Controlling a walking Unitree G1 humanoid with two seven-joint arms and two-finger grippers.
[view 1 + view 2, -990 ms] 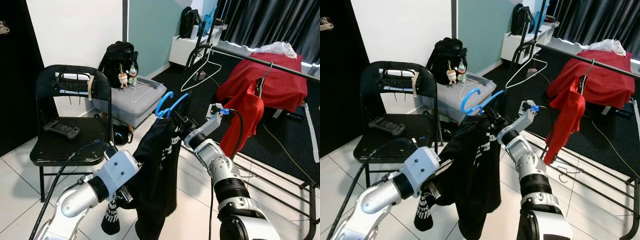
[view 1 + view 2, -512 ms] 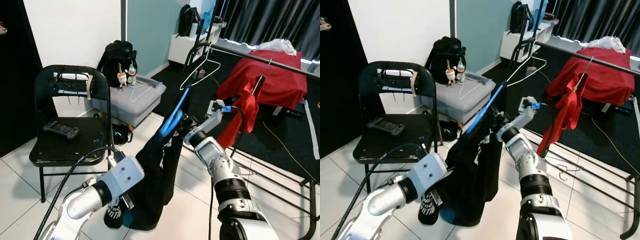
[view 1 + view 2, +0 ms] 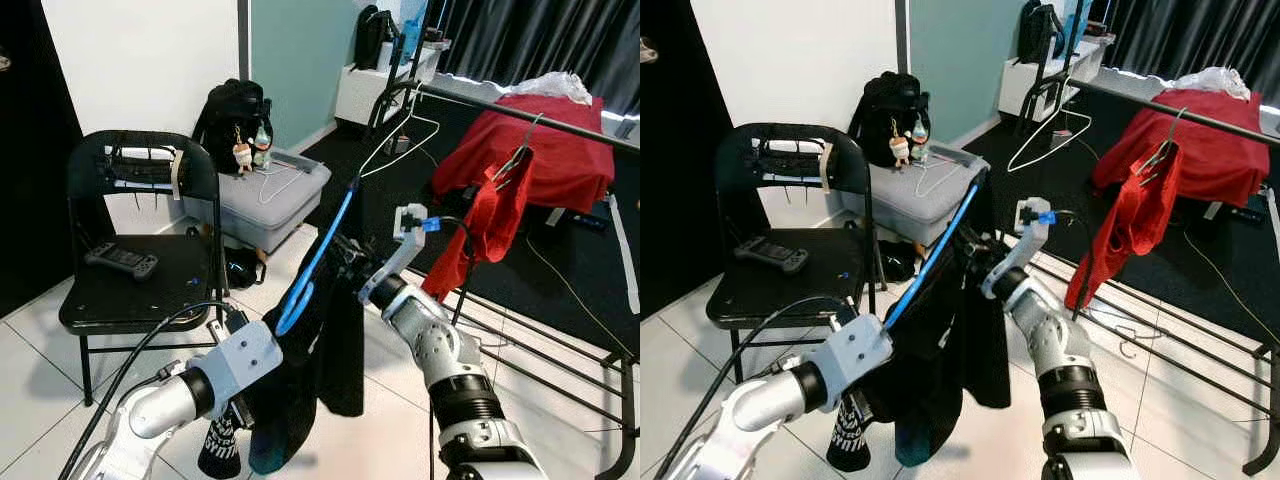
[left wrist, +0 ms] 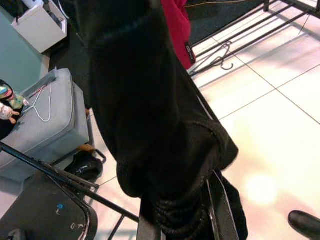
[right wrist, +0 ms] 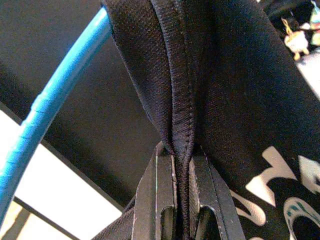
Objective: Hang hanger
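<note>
Both head eyes look forward and down from above, sharing the chair (image 3: 140, 250), rail (image 3: 520, 115) and shirt (image 3: 330, 340). Each wrist camera sits very close against that shirt's fabric.

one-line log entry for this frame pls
left gripper: shut on black shirt | right gripper: shut on shirt seam | blue hanger: tilted in shirt | clothes rail: not reached

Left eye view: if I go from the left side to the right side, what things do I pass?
Black folding chair → black backpack → blue hanger with the black shirt → red shirt hanging on the rail.
</note>
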